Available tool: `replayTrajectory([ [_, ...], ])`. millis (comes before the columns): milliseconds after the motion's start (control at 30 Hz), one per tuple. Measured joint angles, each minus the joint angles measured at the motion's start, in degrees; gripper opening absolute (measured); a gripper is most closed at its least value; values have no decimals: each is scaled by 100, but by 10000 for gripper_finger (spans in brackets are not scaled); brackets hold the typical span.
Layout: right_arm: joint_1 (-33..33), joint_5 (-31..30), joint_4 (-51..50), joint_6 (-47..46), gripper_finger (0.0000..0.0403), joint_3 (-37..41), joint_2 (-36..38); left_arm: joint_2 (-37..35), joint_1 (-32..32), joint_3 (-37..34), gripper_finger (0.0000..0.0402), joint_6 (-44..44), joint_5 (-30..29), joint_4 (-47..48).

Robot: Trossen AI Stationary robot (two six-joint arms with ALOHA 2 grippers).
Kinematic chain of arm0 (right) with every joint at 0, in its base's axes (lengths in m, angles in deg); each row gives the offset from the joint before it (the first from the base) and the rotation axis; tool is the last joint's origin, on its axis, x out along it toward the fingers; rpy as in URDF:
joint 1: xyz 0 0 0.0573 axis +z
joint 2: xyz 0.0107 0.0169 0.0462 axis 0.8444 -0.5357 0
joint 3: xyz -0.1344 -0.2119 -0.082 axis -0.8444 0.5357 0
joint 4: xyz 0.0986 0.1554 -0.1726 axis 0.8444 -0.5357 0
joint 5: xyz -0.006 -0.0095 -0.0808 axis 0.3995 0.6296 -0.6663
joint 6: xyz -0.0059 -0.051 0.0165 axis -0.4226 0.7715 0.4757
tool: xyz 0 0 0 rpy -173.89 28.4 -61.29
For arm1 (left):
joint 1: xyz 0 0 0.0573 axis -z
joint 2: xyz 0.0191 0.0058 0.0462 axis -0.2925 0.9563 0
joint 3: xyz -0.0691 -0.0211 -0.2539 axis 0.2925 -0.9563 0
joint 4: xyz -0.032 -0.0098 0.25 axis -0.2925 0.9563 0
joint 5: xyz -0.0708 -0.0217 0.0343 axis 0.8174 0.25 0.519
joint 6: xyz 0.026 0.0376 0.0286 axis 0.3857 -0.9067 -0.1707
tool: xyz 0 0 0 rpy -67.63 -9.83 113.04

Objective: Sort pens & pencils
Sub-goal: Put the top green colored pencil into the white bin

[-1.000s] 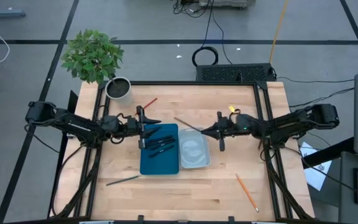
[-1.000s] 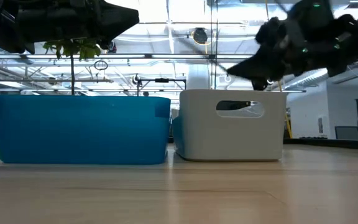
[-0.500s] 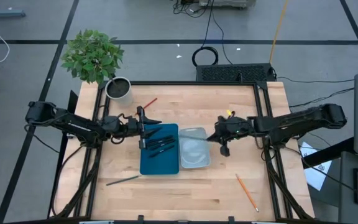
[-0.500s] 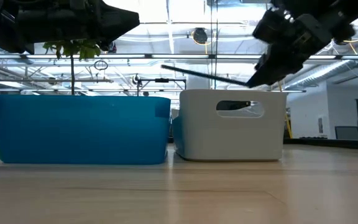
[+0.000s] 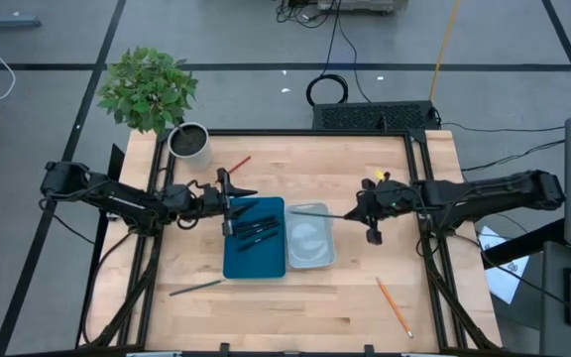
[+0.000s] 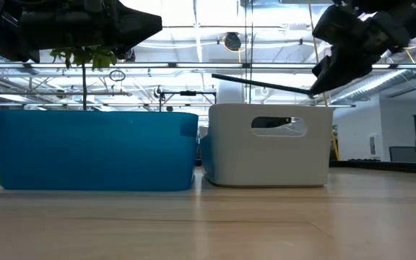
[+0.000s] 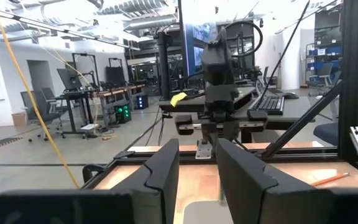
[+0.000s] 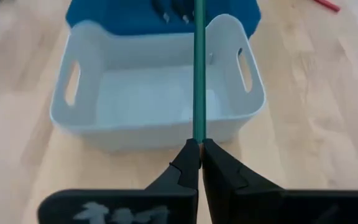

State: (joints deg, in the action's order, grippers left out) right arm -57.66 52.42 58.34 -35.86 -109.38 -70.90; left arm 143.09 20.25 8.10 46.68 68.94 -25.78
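Note:
My right gripper (image 5: 362,212) is shut on a dark green pencil (image 5: 320,212) that reaches out over the white bin (image 5: 310,260). The blue tray (image 5: 251,263) beside the bin holds several black pens (image 5: 256,230). My left gripper (image 5: 228,203) stands open over the tray's left edge, with nothing between its fingers (image 7: 166,177). On the table lie a red pencil (image 5: 238,164) at the far side, a grey-green pencil (image 5: 196,288) at the near left and an orange pencil (image 5: 393,305) at the near right. My right gripper pinches the pencil's near end (image 8: 199,138) between its two fingertips (image 8: 188,163). The fingers come from the table's right, slanting steeply downward, and the pencil sticks out at an angle to them. It is lifted clear, nearly level above the bin (image 6: 262,84).
A potted plant (image 5: 188,142) stands at the table's far left corner. The wood between the containers and the table's near edge is bare apart from the two loose pencils.
My right gripper has drawn back toward the table's right edge, tipping over into a steep downward slant. The green pencil has gone with it, and it has swung from a slant to nearly level over the bin.

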Motion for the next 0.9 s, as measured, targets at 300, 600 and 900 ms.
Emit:
replayTrajectory([
  [300, 289, -37, 349, -2601, 0, -207, -254, 2, -7, 0, 113, -47, -105, 37],
  [600, 777, -56, 21, -4438, 0, -371, -817, 2, -7, 0, 113, -126, -105, 149],
  [900, 987, -48, -648, -5223, 0, -918, -1042, 2, -7, 0, 113, -112, -256, 271],
])
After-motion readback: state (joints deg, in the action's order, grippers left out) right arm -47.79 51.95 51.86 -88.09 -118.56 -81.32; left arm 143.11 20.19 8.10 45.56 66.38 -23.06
